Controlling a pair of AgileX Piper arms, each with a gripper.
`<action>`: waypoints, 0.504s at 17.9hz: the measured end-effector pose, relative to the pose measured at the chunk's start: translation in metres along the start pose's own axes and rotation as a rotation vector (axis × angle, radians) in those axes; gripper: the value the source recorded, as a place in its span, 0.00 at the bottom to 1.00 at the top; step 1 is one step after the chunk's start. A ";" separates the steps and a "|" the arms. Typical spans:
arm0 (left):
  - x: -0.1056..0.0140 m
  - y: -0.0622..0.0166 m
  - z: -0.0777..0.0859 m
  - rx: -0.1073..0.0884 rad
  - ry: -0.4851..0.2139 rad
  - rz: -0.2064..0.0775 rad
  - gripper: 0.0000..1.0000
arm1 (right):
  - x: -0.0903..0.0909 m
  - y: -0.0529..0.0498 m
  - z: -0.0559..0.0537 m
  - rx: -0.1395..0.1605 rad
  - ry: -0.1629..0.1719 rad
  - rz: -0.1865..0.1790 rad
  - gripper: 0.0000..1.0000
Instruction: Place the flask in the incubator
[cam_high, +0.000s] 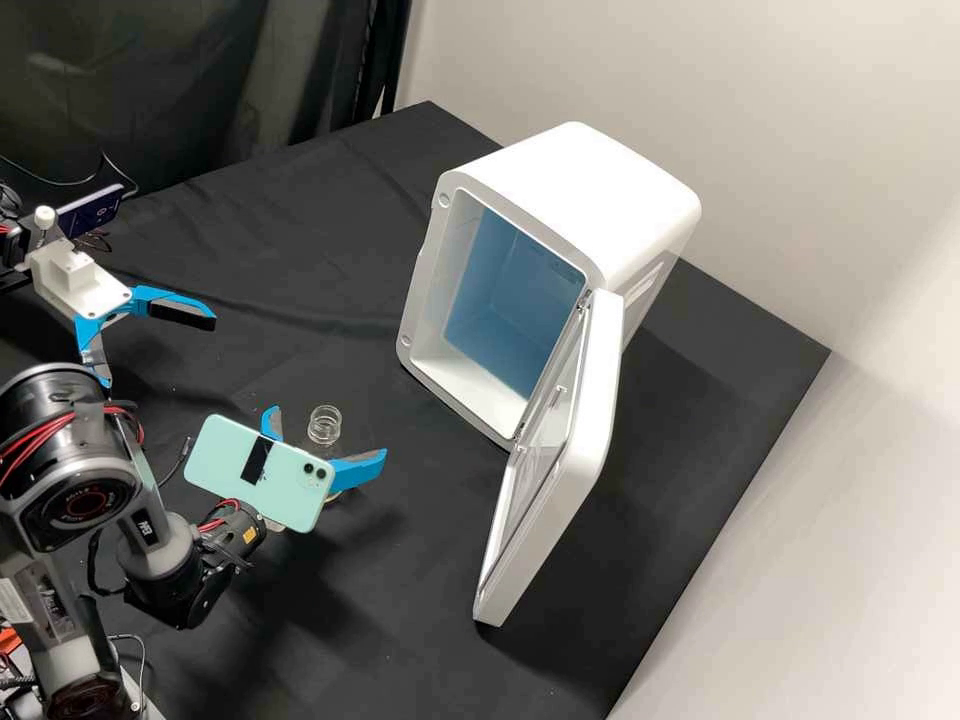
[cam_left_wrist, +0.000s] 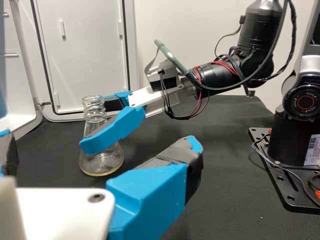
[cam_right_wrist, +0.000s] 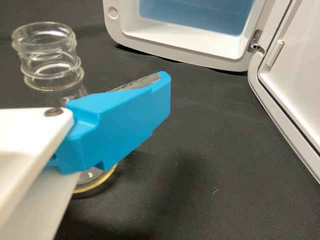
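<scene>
While the black bench spreads under the rig, the white incubator sits toward its far right. Its blue-lined chamber is turned to the left and near side, seemingly so that an arm can reach straight in. Its door is swung wide on the near side of the mouth, leaving the opening unblocked. The left gripper hovers at the left, fingers spread and holding nothing, well apart from the work and probably parked out of the other arm's way. The right gripper, low over the bench to the left of the incubator's mouth, has its blue fingers apart, one on each side of the flask. The stance looks set for a pinch, but whether a finger already touches the glass cannot be told. The small, clear, conical vessel stands upright on the bench between those fingers, outside the incubator and near its open mouth.
</scene>
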 end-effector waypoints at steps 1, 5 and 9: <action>0.000 0.0000 0.000 0.000 0.000 0.000 1.00 | 0.001 -0.001 0.000 0.002 -0.001 -0.001 1.00; 0.000 -0.0006 0.000 -0.001 0.001 -0.003 1.00 | 0.002 -0.002 0.000 0.010 -0.007 -0.007 1.00; 0.001 -0.0026 0.002 -0.003 -0.008 -0.013 1.00 | 0.005 -0.006 0.002 0.038 -0.039 -0.005 1.00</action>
